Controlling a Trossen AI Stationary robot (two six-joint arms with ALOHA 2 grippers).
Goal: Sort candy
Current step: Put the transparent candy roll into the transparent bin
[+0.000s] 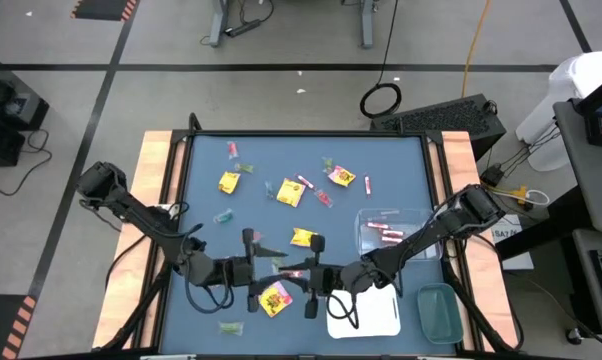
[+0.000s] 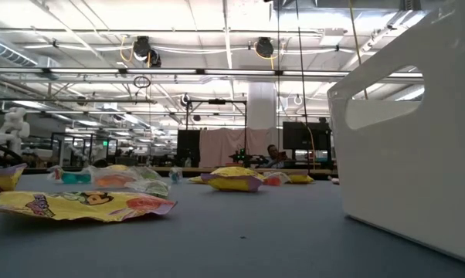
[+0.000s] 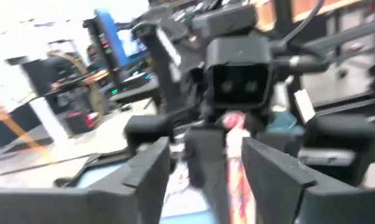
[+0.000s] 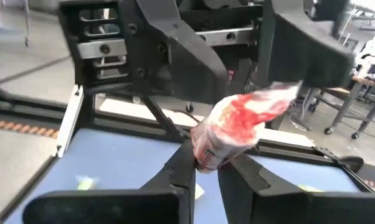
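Blue worktop (image 1: 401,180) lies bare along its far edge, while candy packets (image 1: 289,192) scatter across its middle. Near the front edge, both arms meet nose to nose above a yellow packet (image 1: 275,297). The right hand (image 4: 206,163) pinches a red-and-white sweet (image 4: 237,127), which reaches between the left hand (image 3: 206,158)'s spread fingers. Beside them sits a white tray (image 1: 366,318).

A grey floor (image 1: 301,60) marked with dark lines surrounds the blue tabletop (image 1: 401,180), which has pale wooden side rails (image 1: 153,180). A yellow cable (image 1: 473,45) and a coiled black cable (image 1: 381,99) lie on the floor at the far side. Across the room, ceiling light strips (image 2: 178,35) shine above white beams and dark monitors (image 2: 306,135).
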